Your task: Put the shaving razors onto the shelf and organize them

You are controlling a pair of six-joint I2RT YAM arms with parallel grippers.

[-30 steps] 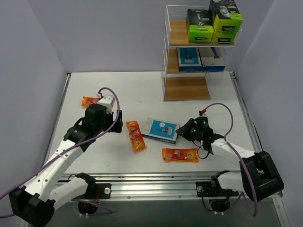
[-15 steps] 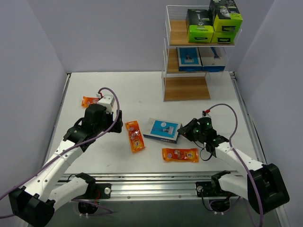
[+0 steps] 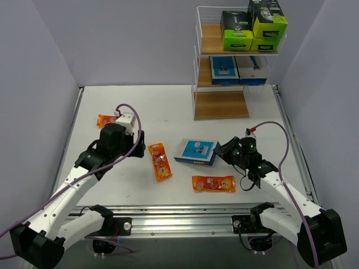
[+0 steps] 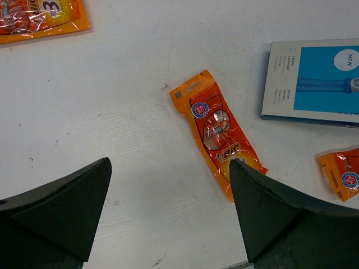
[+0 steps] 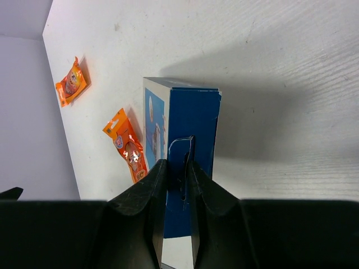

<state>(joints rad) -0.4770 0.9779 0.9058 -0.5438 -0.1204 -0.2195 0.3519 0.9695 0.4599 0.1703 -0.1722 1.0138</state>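
Blue card pack [image 3: 196, 151], printed with a blue razor, sits pinched in the right pincer [image 3: 220, 151]: in the right wrist view the two fingers [image 5: 147, 196] are drawn close together on a thin flap at the pack's [image 5: 193, 123] near edge, and the pack throws a broad shadow across the white table [image 3: 168, 106]. Whether its far edge touches the table I cannot tell. Just below that pincer in the top view lies a glossy orange packet [image 3: 213, 183], flat on the table and apart from the pack

Left pincer [image 3: 134, 147] hangs over the table with its fingers spread wide and nothing between them [image 4: 168, 213]. Straight ahead of it, near the fingertips, a second orange packet [image 3: 161, 161] lies slantwise [image 4: 217, 131]. Behind that arm, near the table's left side, is a third orange packet [image 3: 106, 119]

Well beyond the right pincer, at the far edge of the table, stands the shelf [image 3: 221, 103]. Its top board carries the black-and-lime-green boxes [image 3: 237, 31], stacked; the middle board holds two more blue cards [image 3: 224, 69] side by side; the lowest board shows bare wood
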